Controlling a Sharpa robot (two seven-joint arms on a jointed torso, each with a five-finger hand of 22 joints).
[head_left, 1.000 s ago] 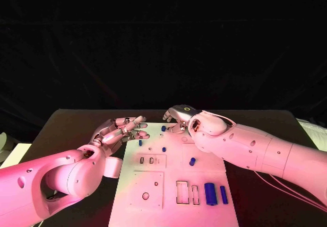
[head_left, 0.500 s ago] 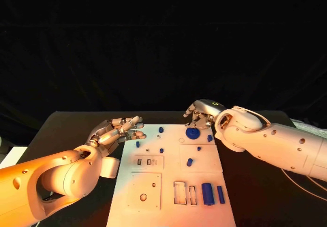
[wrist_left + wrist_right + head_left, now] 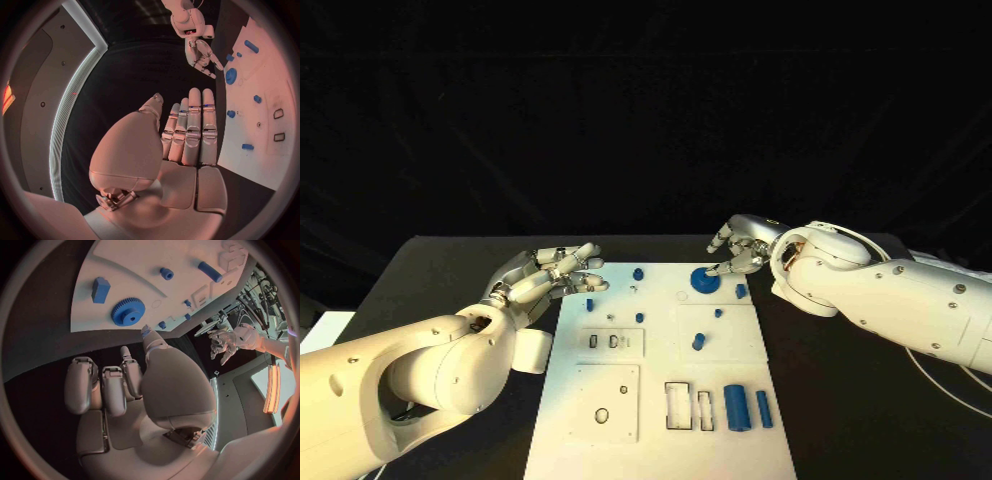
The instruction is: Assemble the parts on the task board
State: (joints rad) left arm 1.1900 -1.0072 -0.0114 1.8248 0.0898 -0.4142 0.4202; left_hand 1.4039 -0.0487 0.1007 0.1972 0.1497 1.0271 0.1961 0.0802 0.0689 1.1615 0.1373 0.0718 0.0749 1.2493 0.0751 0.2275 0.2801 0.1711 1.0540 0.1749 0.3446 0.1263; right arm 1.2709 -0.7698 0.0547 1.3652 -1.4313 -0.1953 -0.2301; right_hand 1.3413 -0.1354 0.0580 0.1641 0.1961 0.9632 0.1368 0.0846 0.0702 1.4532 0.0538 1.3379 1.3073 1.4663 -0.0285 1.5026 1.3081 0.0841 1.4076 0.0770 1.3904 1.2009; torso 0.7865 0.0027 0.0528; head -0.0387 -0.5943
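The white task board (image 3: 632,360) lies in the middle of the table. A blue gear (image 3: 705,281) lies flat near its far right corner, with a small blue block (image 3: 741,290) beside it. My right hand (image 3: 740,246) hovers just behind the gear, fingers apart and holding nothing. In the right wrist view the gear (image 3: 128,311) and block (image 3: 100,289) lie beyond that hand (image 3: 119,385). My left hand (image 3: 553,272) floats at the board's far left edge, fingers stretched out and empty. The left wrist view shows it (image 3: 187,135) beside the board (image 3: 250,125).
Small blue pegs (image 3: 640,317) are scattered on the board's far half. A thick blue cylinder (image 3: 736,408) and a thinner one (image 3: 763,408) lie at its near right, beside rectangular slots (image 3: 679,405). Black table (image 3: 848,400) surrounds the board.
My right hand has moved rightward off the far middle of the board, leaving the blue gear uncovered and lying there. The left hand has barely moved.
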